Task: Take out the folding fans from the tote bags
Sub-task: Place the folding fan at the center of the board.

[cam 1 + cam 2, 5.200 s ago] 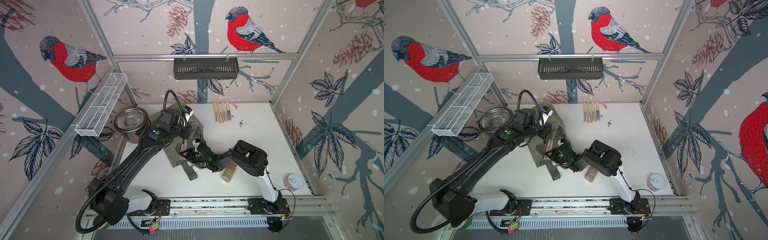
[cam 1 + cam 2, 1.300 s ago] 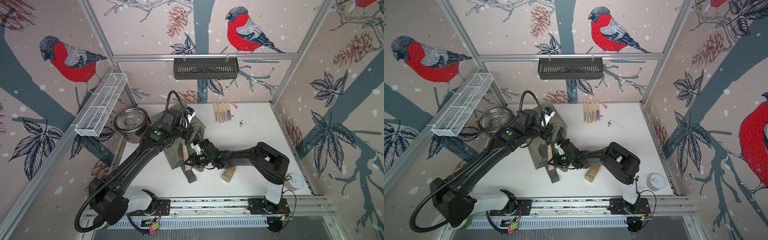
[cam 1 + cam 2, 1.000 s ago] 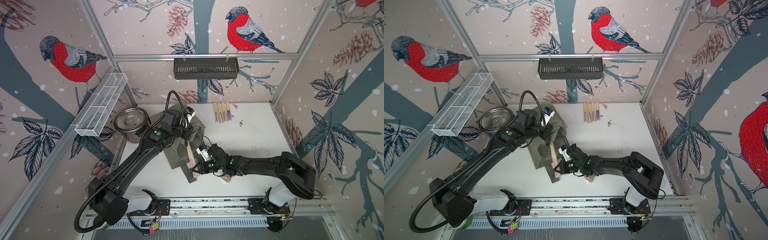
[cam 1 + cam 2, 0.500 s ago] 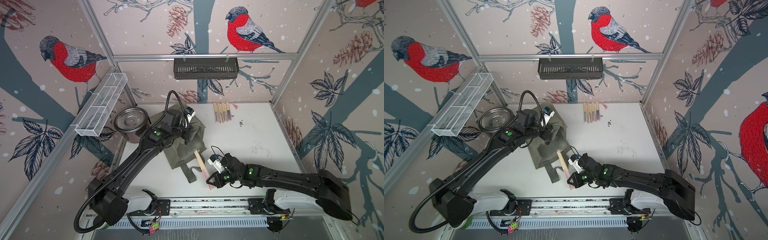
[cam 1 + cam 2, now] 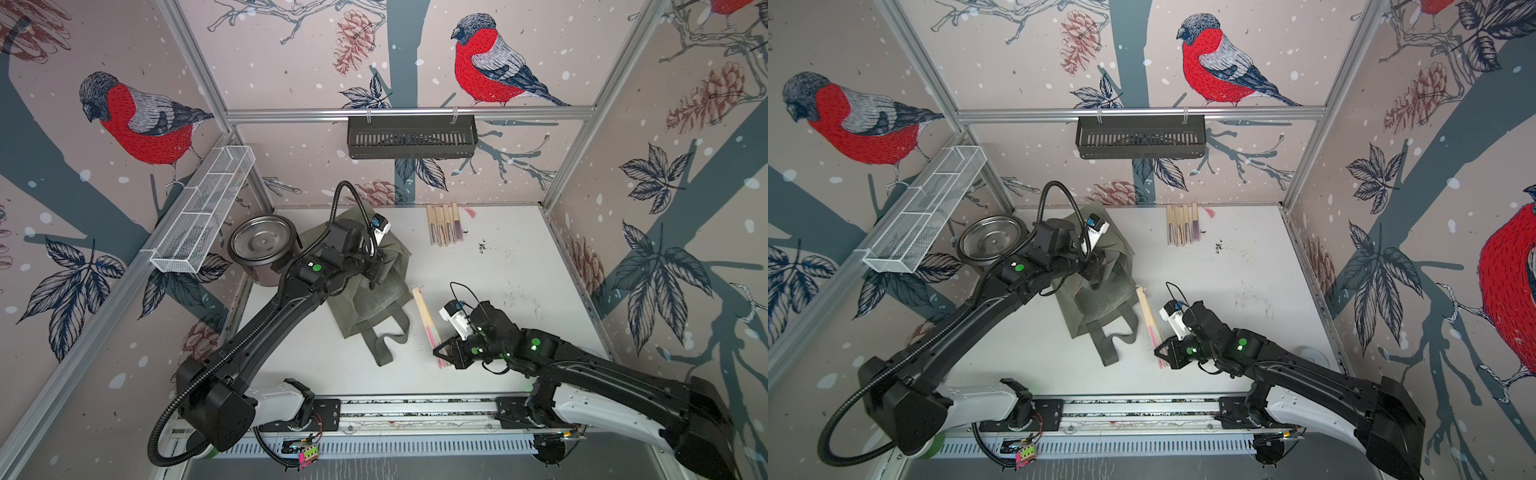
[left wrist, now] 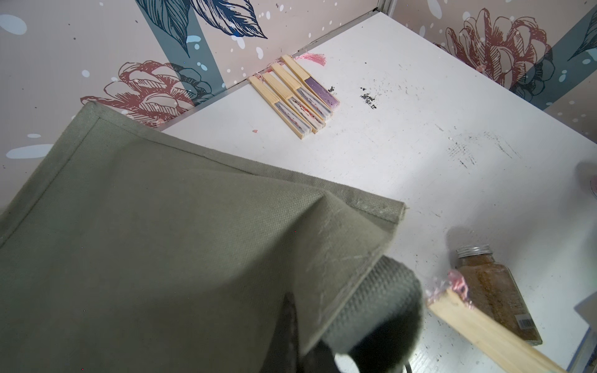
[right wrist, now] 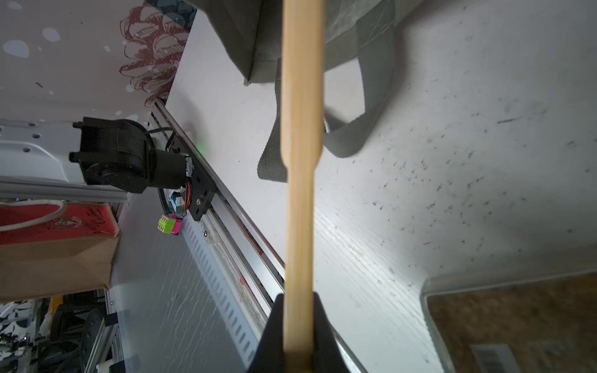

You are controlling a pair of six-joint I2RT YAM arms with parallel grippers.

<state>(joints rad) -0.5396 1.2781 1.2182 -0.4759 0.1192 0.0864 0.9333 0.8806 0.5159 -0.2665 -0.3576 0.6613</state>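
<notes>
white scuffed tabletop (image 5: pixel 505 257), bird-print walls (image 5: pixel 270 62) | lower centre: right gripper (image 5: pixel 443 354) clamps pale bamboo folding fan (image 5: pixel 424 313) | left gripper (image 5: pixel 376 275) pinches olive fabric tote bag (image 5: pixel 374 305)

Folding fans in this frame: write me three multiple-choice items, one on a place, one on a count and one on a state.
1. Where does the row of fans lie?
A. On the table, against the far wall
B. Inside the steel pot
C. In the white wire basket

2. How many fans are in that row?
A. Two
B. Four
C. Seven

3. What is the state of the right tool?
A. Open above the spice jar
B. Shut on a folding fan
C. Shut on a bag strap

Answers:
1. A: both top views show the row at the table's back edge.
2. B: the left wrist view shows four fans side by side.
3. B: the right wrist view shows the bamboo stick clamped between the jaws.
</notes>
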